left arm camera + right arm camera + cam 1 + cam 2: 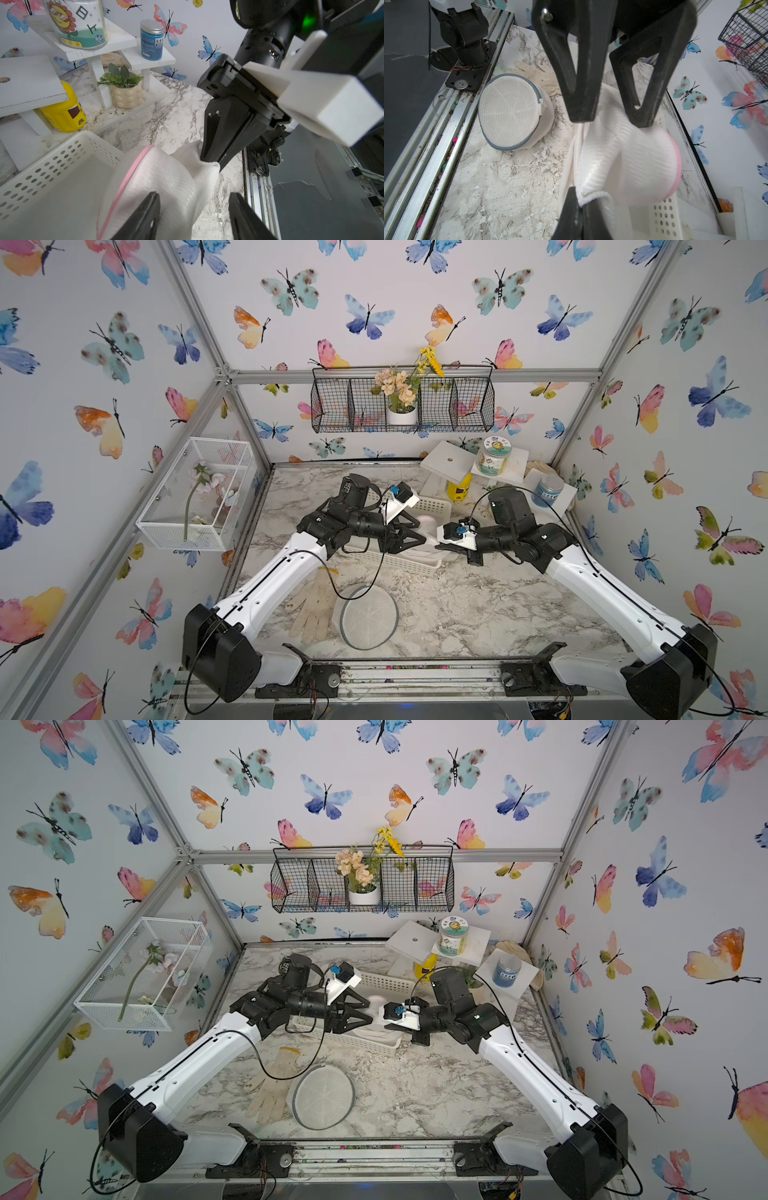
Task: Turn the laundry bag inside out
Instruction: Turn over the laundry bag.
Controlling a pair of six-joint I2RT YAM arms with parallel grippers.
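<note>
In both top views you have two arms meeting over one white basket (432,506). The left end effector (422,533) hangs above the basket with its jaws apart. The right end effector (437,546) comes in at the basket's right end with its jaws closed. Between them sits one laundry bag (430,526), white mesh with pink trim, bunched over that same end of the basket. On the counter (478,605) in front of the basket, toward the arm bases, lie one round mesh pouch (368,616) with a grey rim and one pale glove (311,610), side by side. Behind the basket, white steps (436,464) carry one printed jar (492,458) and one blue jar (547,489), with one yellow bottle (459,487) beneath.

In the left wrist view, the left end effector's two fingers (143,220) stand wide apart and grip nothing. One lies over the laundry bag (166,176); the other is past the bag's edge, over bare counter. The right end effector (207,159) is pinched shut on a fold of the bag, just outside the basket (52,166). Beyond the basket you can count two jars, one bottle and one small potted plant (124,91).

In the right wrist view, the right end effector (580,207) clamps a white fold of the laundry bag (623,155), which balloons over the basket's rim (664,214). The left end effector (611,119) shows two separated fingers with their tips at the bag's top. You cannot tell whether they press into it. One pouch (510,112) and one glove (537,70) lie on the counter, apart from the basket.
</note>
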